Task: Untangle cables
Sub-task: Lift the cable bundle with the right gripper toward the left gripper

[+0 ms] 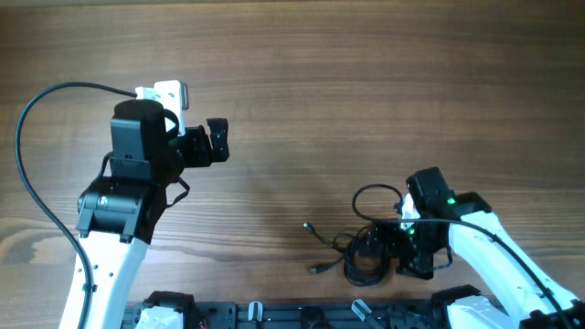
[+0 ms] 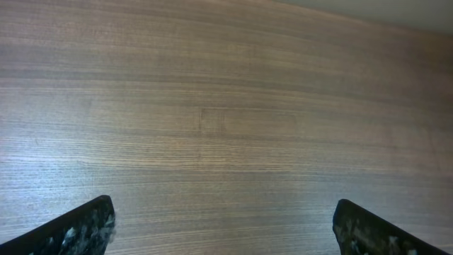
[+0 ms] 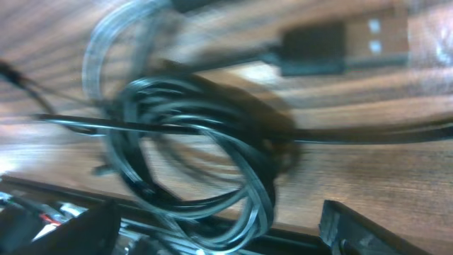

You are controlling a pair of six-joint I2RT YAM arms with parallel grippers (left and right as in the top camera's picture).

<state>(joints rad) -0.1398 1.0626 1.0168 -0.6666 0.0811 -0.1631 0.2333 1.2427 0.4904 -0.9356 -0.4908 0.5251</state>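
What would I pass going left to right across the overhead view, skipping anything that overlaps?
left gripper → cables → right arm. The right gripper overlaps the cables, so it is left out.

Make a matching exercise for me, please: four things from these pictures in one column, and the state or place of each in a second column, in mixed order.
Things:
1. left gripper
2. right gripper
3. cables
4. USB plug

States or places:
A. a dark tangled coil near the front edge
B. open above bare table, far from the tangle
C. black body with a silver tip, lying beside the coil
D. open, low over the coil

Pairs: 1-B, 2-D, 3-A, 4-C.
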